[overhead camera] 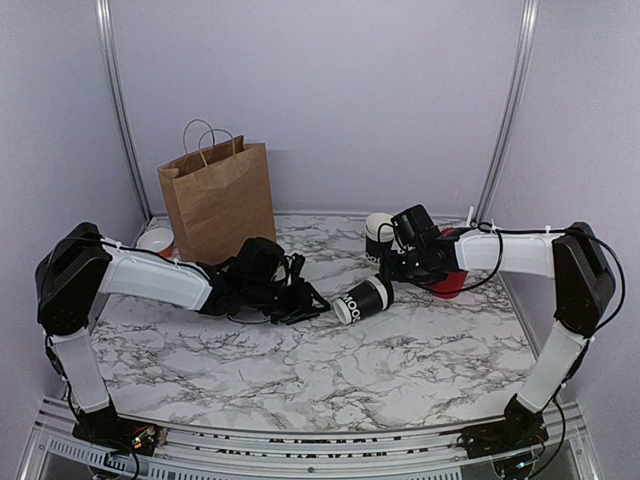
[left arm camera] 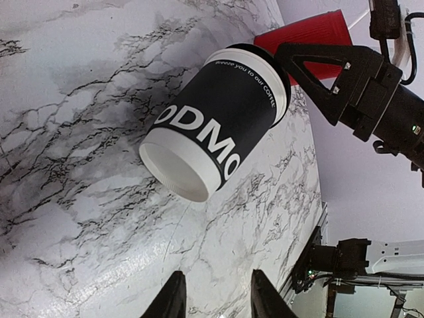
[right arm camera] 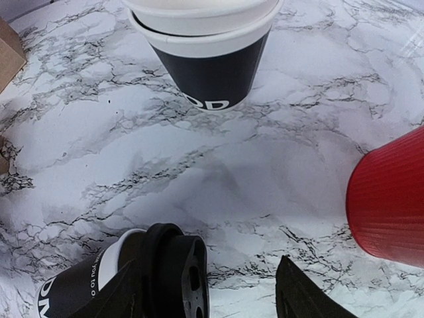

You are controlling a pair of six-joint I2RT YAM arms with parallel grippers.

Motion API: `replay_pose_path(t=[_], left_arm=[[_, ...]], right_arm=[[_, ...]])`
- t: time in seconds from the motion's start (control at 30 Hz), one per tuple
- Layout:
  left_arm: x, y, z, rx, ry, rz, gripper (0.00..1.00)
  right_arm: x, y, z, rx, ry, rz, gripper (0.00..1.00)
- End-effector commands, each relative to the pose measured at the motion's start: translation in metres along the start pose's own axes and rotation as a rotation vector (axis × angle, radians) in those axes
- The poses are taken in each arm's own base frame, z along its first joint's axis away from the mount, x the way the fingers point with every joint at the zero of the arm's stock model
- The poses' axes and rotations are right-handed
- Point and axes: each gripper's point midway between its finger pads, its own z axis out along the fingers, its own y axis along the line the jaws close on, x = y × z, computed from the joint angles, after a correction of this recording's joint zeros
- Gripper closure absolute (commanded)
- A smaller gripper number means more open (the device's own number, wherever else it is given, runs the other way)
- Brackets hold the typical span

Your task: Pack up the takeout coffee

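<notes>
The takeout coffee [overhead camera: 363, 299] lies on its side mid-table, a black cup with white lettering; its white base [left arm camera: 179, 169] faces my left wrist camera and its black lid [right arm camera: 173, 271] points toward my right arm. My left gripper [overhead camera: 315, 307] is a short way off the cup's base, its fingers [left arm camera: 173, 299] open over bare marble. My right gripper [overhead camera: 392, 268] is open at the lid end. The lid sits between its fingers, close against the left finger [right arm camera: 122, 295], with a wide gap to the other.
A nested stack of like cups [overhead camera: 378, 235] stands just behind the right gripper, and a red cup [overhead camera: 450, 275] is under its wrist. A brown paper bag [overhead camera: 218, 200] stands upright at the back left, with a white dish [overhead camera: 155, 240] beside it.
</notes>
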Motion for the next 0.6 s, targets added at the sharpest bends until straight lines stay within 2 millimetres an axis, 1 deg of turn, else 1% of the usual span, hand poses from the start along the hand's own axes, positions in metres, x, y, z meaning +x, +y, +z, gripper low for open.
replay_pose_path(t=[0.0,0.17,0.3,0.37,0.43,0.57], left_arm=[[0.002,0.001,0.009,-0.014,0.023,0.011,0.66],[-0.003,-0.006,0.015,-0.012,0.021,0.019,0.66],[-0.004,-0.005,0.019,-0.023,0.027,0.024,0.66],[-0.004,-0.006,0.020,-0.023,0.028,0.025,0.66],[-0.004,-0.005,0.022,-0.024,0.030,0.025,0.66],[-0.003,-0.007,0.024,-0.021,0.033,0.028,0.66]], right_arm=[[-0.014,0.005,-0.015,-0.014,-0.037,-0.008,0.35],[-0.017,0.008,-0.027,-0.004,-0.060,-0.014,0.33],[-0.023,0.010,-0.034,0.003,-0.080,-0.020,0.31],[-0.024,0.011,-0.034,0.002,-0.084,-0.027,0.31],[-0.019,0.013,-0.030,0.002,-0.062,-0.041,0.31],[0.003,0.014,-0.020,-0.006,0.004,-0.064,0.34]])
